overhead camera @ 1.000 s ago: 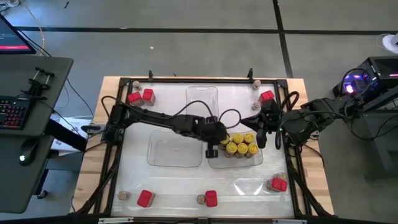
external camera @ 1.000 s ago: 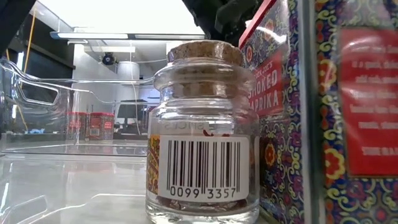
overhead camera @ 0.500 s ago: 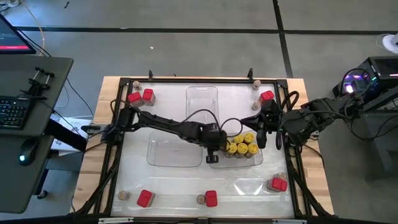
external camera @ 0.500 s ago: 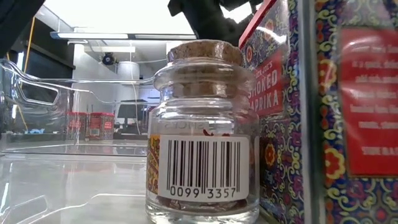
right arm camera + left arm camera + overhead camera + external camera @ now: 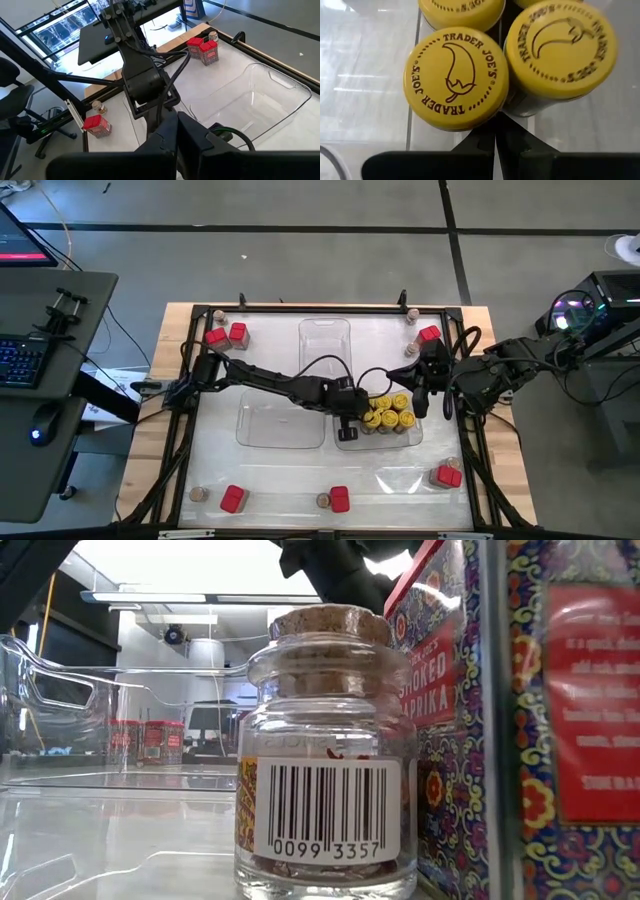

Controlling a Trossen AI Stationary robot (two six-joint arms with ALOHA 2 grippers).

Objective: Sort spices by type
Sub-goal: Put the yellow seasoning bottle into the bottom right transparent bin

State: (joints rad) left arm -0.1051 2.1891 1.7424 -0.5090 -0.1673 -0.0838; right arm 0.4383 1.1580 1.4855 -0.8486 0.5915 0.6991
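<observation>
Over tray, left claw (image 5: 345, 427): hanging clenched, empty, tips pointing down beside yellow-lidded jars (image 5: 384, 411).
Right claw (image 5: 421, 402): waiting clenched near jars.
Risk: descending, shut tips may be knocking jars over.
Red boxes (image 5: 226, 335): sitting scattered along counter (image 5: 500, 480) edges.

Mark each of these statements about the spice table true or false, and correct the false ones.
1. The yellow-lidded jars are gathered in one clear tray. True.
2. The left gripper holds a red box. False: it is shut and empty, at the edge of the yellow-lidded jars.
3. Two red boxes stand together at the table's far left corner. True.
4. The cork-topped jar close to the low camera lies on its side. False: it stands upright, next to a smoked paprika box.
5. The right gripper hangs over the table's near left corner. False: it is on the right side, beside the yellow-lidded jars.
</observation>
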